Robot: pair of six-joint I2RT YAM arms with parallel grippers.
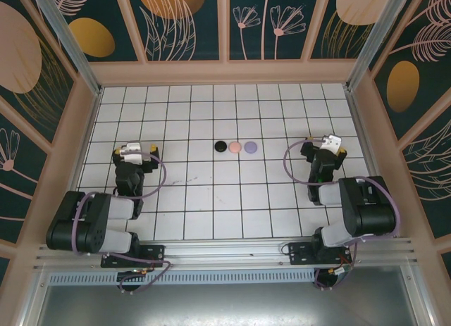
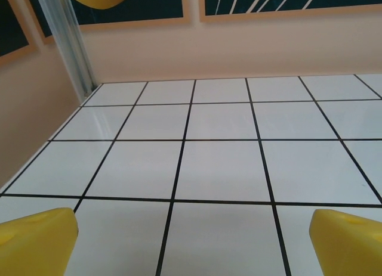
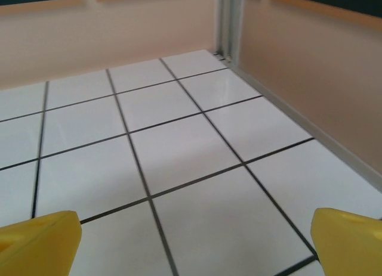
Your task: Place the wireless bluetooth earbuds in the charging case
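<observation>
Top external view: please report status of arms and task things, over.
Left end effector and right end effector open, empty. Black disc, pink disc, lilac disc in a row mid-table, untouched. Only bare tiles between.

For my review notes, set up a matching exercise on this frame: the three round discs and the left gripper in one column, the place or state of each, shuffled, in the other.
Things:
1. black disc
2. pink disc
3. lilac disc
4. left gripper

Places or states:
A. middle of the row
B. open, over bare tiles
C. left end of the row
D. right end of the row

Pairs: 1-C, 2-A, 3-D, 4-B
</observation>
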